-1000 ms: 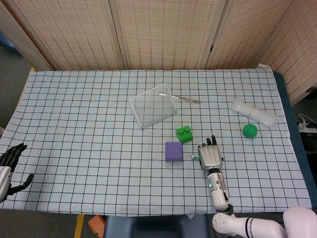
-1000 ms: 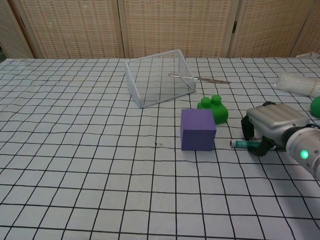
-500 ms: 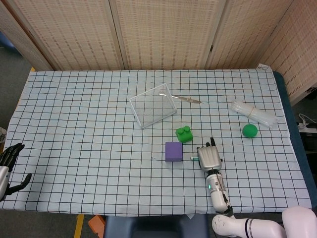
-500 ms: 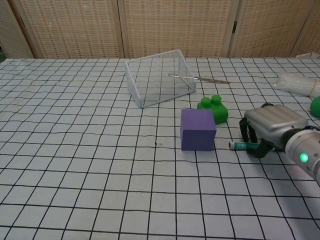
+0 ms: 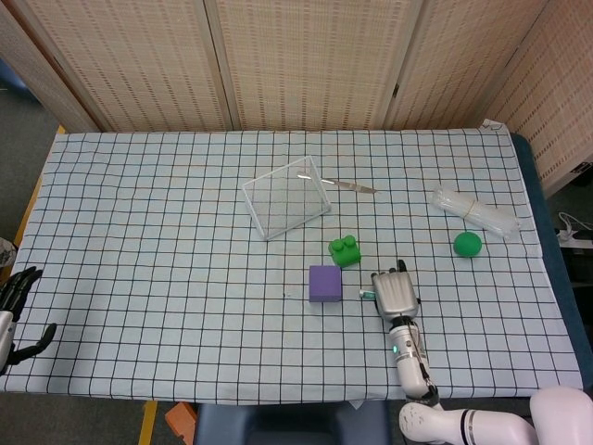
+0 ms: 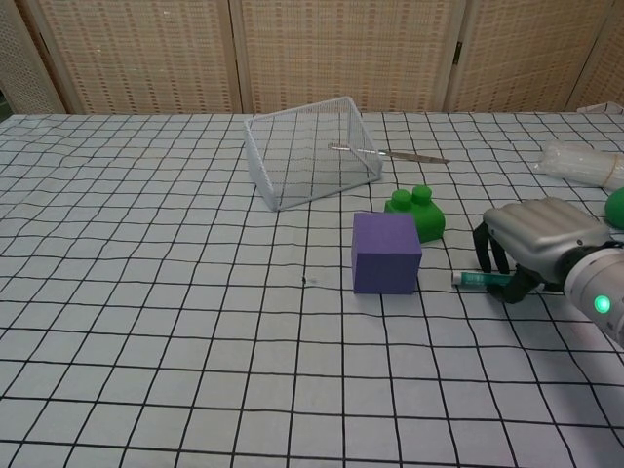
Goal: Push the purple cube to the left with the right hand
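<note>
The purple cube (image 5: 324,283) (image 6: 386,253) stands on the checked cloth near the table's middle front. My right hand (image 5: 395,292) (image 6: 531,244) rests to the right of it, a short gap away and not touching. Its fingers curl down onto the cloth and close around one end of a small teal pen (image 5: 364,296) (image 6: 475,280), whose tip pokes out toward the cube. At the table's front left corner my left hand (image 5: 17,311) hangs with its fingers spread and holds nothing.
A green toy block (image 5: 345,249) (image 6: 417,212) sits just behind and right of the cube. A tipped wire basket (image 5: 286,197) (image 6: 310,151) and a metal tool (image 5: 350,186) lie further back. A green ball (image 5: 467,244) and a clear plastic roll (image 5: 473,211) lie at the right.
My right hand edged slightly left, then back right, and the teal pen moved with it. The left hand stayed about where it was at the frame's edge. The cube has not moved.
</note>
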You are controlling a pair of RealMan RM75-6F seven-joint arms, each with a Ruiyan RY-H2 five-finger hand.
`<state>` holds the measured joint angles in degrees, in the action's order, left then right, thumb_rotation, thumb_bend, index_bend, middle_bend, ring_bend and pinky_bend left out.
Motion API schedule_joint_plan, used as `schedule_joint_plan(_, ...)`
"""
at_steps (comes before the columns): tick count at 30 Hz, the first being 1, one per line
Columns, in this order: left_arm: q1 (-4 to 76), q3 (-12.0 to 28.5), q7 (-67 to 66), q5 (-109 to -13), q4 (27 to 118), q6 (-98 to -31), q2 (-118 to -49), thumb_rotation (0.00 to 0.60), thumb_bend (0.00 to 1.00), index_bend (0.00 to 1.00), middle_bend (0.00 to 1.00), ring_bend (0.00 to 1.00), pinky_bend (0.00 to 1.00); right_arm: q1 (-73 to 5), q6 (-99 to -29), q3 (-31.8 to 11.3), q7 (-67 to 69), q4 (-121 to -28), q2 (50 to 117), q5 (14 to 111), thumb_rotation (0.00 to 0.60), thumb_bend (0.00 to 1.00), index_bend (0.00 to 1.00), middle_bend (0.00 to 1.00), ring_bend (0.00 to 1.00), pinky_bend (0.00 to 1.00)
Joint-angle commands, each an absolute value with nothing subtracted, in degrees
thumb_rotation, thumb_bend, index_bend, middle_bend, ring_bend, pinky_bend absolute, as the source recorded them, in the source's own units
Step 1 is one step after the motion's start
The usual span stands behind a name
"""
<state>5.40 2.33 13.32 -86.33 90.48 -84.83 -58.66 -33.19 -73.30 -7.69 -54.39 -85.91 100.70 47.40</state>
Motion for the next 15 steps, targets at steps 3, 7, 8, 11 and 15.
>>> schedule_joint_plan(3,5.3,2.4,13.3,-86.3,90.5,-85.0,-58.6,0.600,0.38,0.00,0.00,0.00,0.12,-32.5,-73.8,-8.1,-51.9,-86.0,99.6,48.8,0.600,0.41,0.94,0.73,0.42,0.18)
schedule_joint_plan(7,5.3,2.4,13.0,-86.3,90.6,-84.9,-58.7,0.600,0.38,0.00,0.00,0.00,0.12,-32.2,-73.6,-8.5,-50.0,-86.0,98.9,49.8,0.600,0.42,0.97,0.75,0.43,0.18)
schedule_joint_plan(8,5.3,2.4,12.8,-86.2,90.6,-84.9,-58.8,0.600,0.38,0.00,0.00,0.00,0.12,-32.3,-73.3,-8.7,-49.4,-85.9,98.8,50.0,0.600,0.42,0.97,0.75,0.43,0.18)
schedule_joint_plan(11,5.4,2.5,12.4,-86.0,90.6,-84.8,-58.9,0.600,0.38,0.00,0.00,0.00,0.12,-32.7,-72.3,-9.1,-48.6,-85.4,98.7,50.3,0.600,0.42,0.98,0.76,0.44,0.18)
schedule_joint_plan(15,5.4,2.6,12.1,-85.9,90.6,-84.7,-59.0,0.600,0.38,0.00,0.00,0.00,0.12,-33.5,-70.9,-9.4,-48.3,-85.0,99.2,50.5,0.600,0.42,0.98,0.76,0.45,0.18)
